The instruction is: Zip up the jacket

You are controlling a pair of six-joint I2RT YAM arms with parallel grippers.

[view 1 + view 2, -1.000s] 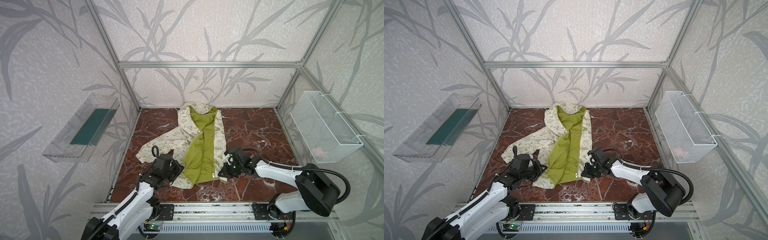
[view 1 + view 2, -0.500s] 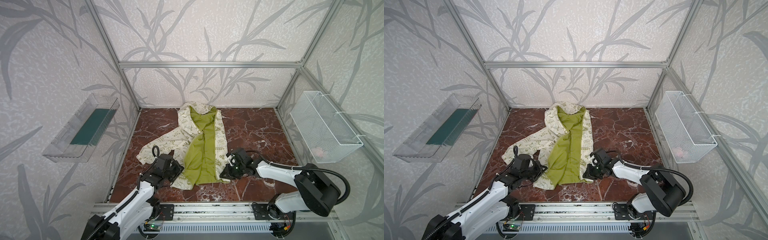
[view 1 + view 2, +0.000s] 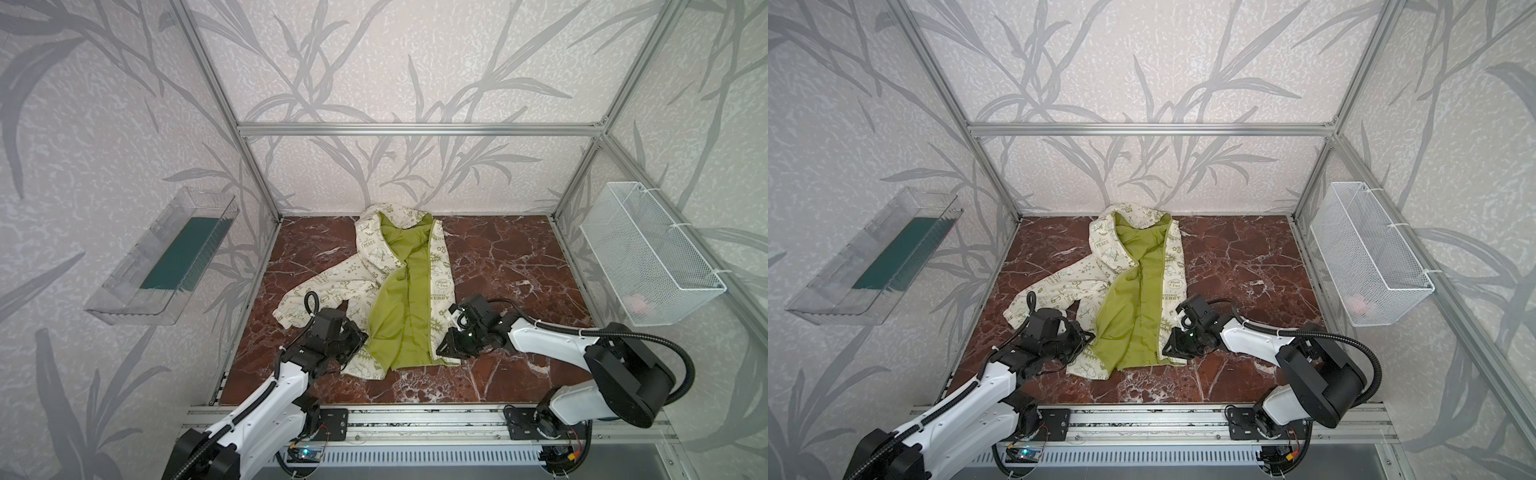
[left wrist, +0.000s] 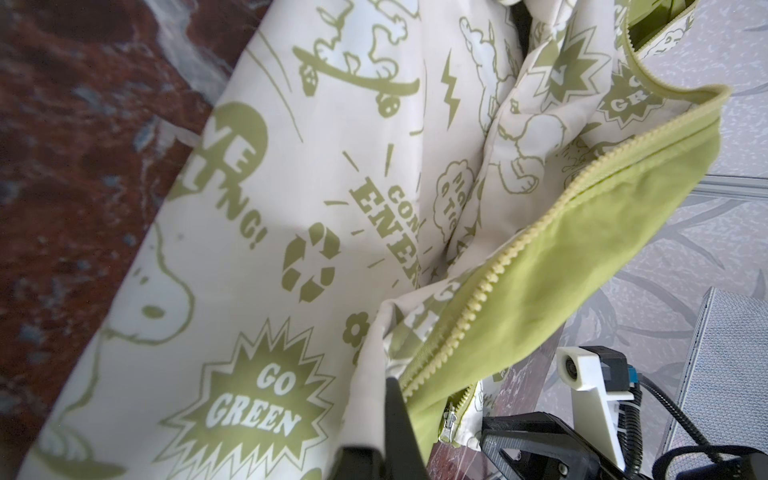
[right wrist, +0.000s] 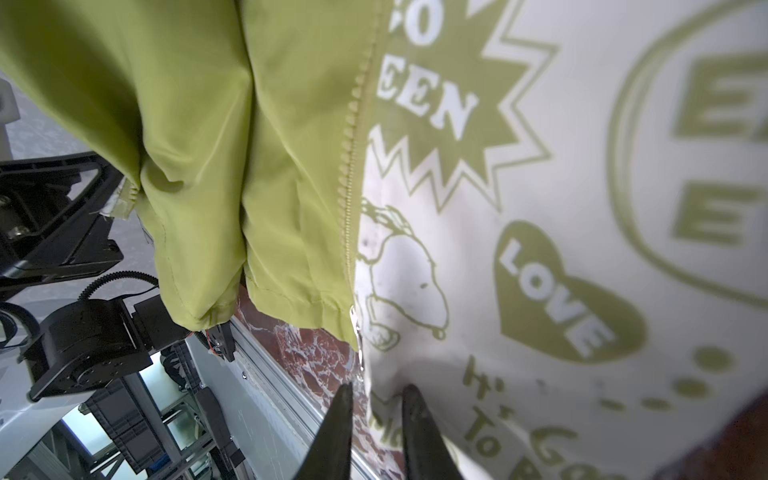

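The jacket [image 3: 440,286] lies open on the marble floor [image 3: 519,257], with its hem toward the front rail [image 3: 415,419] and its hood at the end farthest from that rail. Lime lining shows between the two fronts. It looks light, thin and limp. The cloth will probably fold and slide on the polished stone rather than keep a shape, so a pull on one front likely drags the whole garment unless the other front is pinned. The left gripper [image 3: 358,338], close to the rail, is closed on the hem end of its front, whose toothed edge [image 4: 498,266] rises from its fingers in the left wrist view. The right gripper [image 5: 376,395] stands at the other front's hem corner. Its fingers are a narrow way apart with cloth in the gap, not visibly pinched. The best holds are probably the stiffer parts — the stitched zip tape near the hem, and the small metal slider [image 4: 448,424] at the rail end of that front's teeth [image 5: 349,158] — a slippery, fiddly target for blunt fingers.
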